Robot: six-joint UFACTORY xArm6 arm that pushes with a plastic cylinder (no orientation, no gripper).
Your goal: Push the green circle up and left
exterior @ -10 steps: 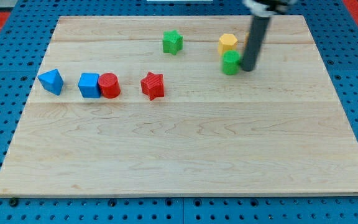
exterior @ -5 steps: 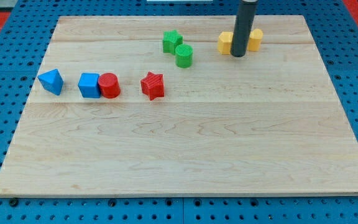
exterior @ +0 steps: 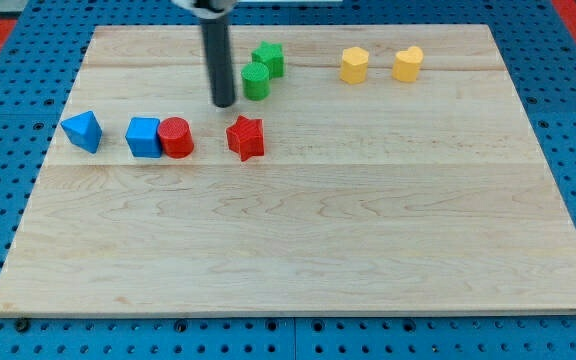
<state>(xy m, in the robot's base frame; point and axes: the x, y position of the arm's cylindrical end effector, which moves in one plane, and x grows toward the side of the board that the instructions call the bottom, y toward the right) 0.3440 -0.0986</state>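
Observation:
The green circle (exterior: 256, 81) stands near the top middle of the wooden board (exterior: 298, 250), touching the green star (exterior: 268, 59) just above and to its right. My tip (exterior: 224, 103) rests on the board just left of and slightly below the green circle, with a small gap between them. The red star (exterior: 246, 137) lies just below and right of my tip.
A yellow hexagon (exterior: 354, 65) and a yellow heart-like block (exterior: 407, 63) sit at the top right. A blue triangle (exterior: 83, 131), blue cube (exterior: 143, 137) and red circle (exterior: 176, 137) line up at the left.
The green circle went from beside the yellow hexagon leftward to rest against the green star. My tip swept left from the yellow blocks to the circle's left side. The star shifted slightly.

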